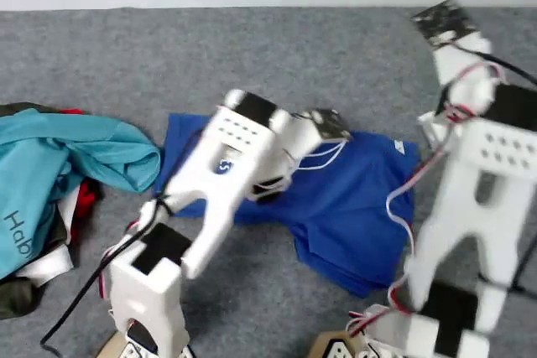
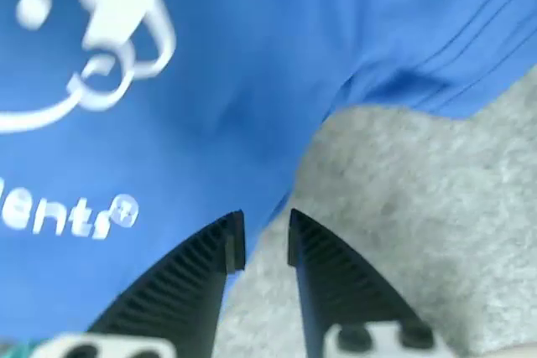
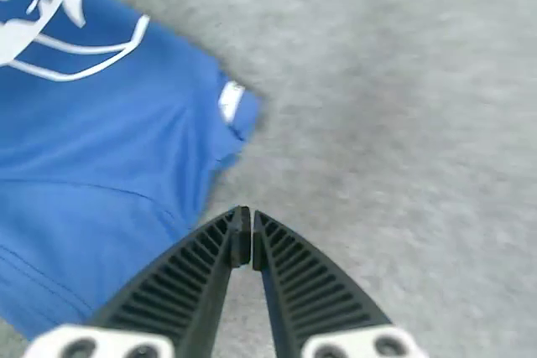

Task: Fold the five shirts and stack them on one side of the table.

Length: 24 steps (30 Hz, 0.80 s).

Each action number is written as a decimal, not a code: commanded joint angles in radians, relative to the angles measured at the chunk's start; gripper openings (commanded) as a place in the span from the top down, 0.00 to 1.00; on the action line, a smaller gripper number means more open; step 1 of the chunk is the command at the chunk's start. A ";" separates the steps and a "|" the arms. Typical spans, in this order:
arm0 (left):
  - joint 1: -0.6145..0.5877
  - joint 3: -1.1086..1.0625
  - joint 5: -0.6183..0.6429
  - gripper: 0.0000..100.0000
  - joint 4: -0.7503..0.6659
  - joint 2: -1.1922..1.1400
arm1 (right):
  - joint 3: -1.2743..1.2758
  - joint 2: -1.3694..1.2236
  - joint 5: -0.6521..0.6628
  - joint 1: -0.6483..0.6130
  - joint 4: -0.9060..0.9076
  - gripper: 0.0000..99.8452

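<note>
My left pincer (image 2: 264, 236) sits right at the edge of the blue shirt (image 1: 352, 199). One finger (image 2: 220, 251) lies over the blue cloth and the other is over the grey table cover (image 3: 403, 123) just beside the hem. Its jaws stand a narrow gap apart, and I see nothing caught between them. The shirt's white print lies beyond the tips, on the cloth side. The shirt itself lies rumpled and partly folded under this arm.

My right pincer (image 3: 243, 236) has its tips pressed together and grips nothing. It hangs over the bare grey cover, just off the shirt's side edge. A corner of the shirt with a small white tag (image 3: 229, 102) lies near, ahead of the tips.

A teal shirt (image 1: 75, 153) tops a heap of other clothes, well apart from both pincers, off the blue shirt's left side.
</note>
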State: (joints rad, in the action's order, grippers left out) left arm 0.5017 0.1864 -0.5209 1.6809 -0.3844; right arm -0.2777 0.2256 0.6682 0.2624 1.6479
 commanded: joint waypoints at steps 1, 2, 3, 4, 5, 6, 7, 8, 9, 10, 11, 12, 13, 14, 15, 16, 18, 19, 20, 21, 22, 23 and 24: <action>0.104 0.035 0.009 0.88 -0.029 -0.014 | -0.061 0.157 -0.003 0.041 0.028 0.99; 0.133 0.035 0.009 0.86 -0.029 -0.023 | -0.061 0.185 -0.003 0.051 0.035 0.99; 0.160 0.036 0.009 0.85 -0.029 -0.031 | -0.061 0.209 -0.003 0.065 0.035 0.99; 0.186 0.036 0.009 0.84 -0.029 -0.035 | -0.061 0.234 -0.003 0.082 0.035 0.99; 0.210 0.036 0.009 0.84 -0.038 -0.038 | -0.061 0.254 -0.003 0.102 0.035 0.97; 0.233 0.036 0.011 0.83 -0.046 -0.038 | -0.061 0.271 -0.006 0.124 0.035 0.95; 0.255 0.036 0.011 0.83 -0.051 -0.037 | -0.058 0.286 -0.008 0.147 0.035 0.92; 0.278 0.044 0.011 0.83 -0.054 -0.037 | -0.057 0.297 -0.009 0.174 0.036 0.88; 0.298 0.058 0.011 0.83 -0.051 -0.043 | -0.057 0.308 -0.011 0.206 0.042 0.84; 0.313 0.070 0.011 0.83 -0.051 -0.044 | -0.057 0.315 -0.018 0.236 0.050 0.81; 0.328 0.077 0.011 0.83 -0.051 -0.046 | -0.057 0.323 -0.043 0.263 0.056 0.79; 0.342 0.084 0.011 0.82 -0.054 -0.046 | -0.057 0.329 -0.077 0.288 0.058 0.78; 0.351 0.085 0.011 0.81 -0.058 -0.046 | -0.057 0.334 -0.107 0.309 0.059 0.78; 0.362 0.085 0.011 0.80 -0.066 -0.046 | -0.057 0.338 -0.127 0.331 0.068 0.78; 0.370 0.082 0.011 0.79 -0.078 -0.046 | -0.057 0.341 -0.129 0.346 0.081 0.78; 0.374 0.079 0.011 0.79 -0.091 -0.048 | -0.057 0.343 -0.121 0.355 0.093 0.78; 0.381 0.077 0.011 0.79 -0.107 -0.052 | -0.057 0.343 -0.107 0.363 0.111 0.78; 0.382 0.079 0.011 0.79 -0.112 -0.064 | -0.057 0.343 -0.107 0.363 0.120 0.78; 0.382 0.084 0.011 0.79 -0.112 -0.083 | -0.057 0.343 -0.110 0.363 0.122 0.78; 0.385 0.085 0.011 0.79 -0.114 -0.104 | -0.057 0.344 -0.112 0.361 0.127 0.78; 0.387 0.085 0.011 0.79 -0.120 -0.127 | -0.057 0.344 -0.112 0.360 0.130 0.78; 0.387 0.085 0.011 0.79 -0.127 -0.150 | -0.057 0.344 -0.114 0.360 0.133 0.78; 0.388 0.085 0.011 0.79 -0.133 -0.173 | -0.057 0.344 -0.114 0.358 0.136 0.78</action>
State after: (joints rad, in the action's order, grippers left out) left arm 0.8807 0.2401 -0.5148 1.5719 -0.5317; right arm -0.2793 0.5447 0.5623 0.6076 1.7492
